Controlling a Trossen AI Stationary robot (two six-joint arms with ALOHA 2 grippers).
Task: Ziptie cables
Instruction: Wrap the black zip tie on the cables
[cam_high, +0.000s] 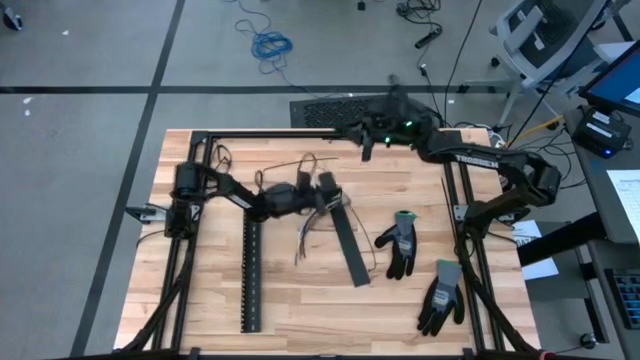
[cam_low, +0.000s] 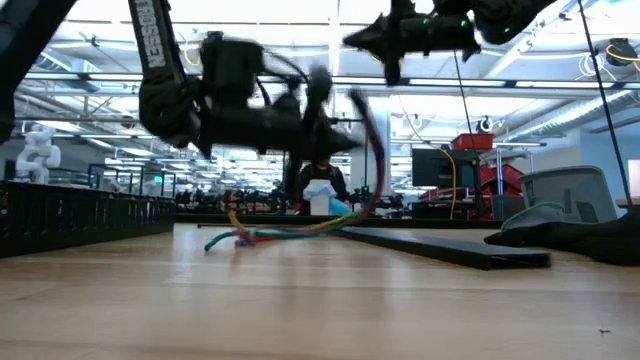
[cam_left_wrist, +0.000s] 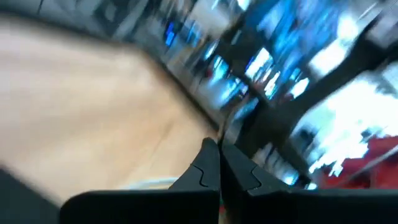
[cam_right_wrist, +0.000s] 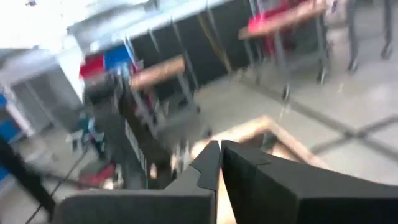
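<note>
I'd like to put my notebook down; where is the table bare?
Bare wood lies left of the slotted strip and along the near edge between it and the gloves. The middle is crowded: left gripper, cables, flat black bar.

Bright, even overhead light; both wrist views heavily motion-blurred; low view glares from ceiling lamps

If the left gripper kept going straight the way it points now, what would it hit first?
Probably the flat black bar lying diagonally just ahead of the shut left gripper. The gripper is lifted off the table, so it might pass over it; depth is unclear.
</note>
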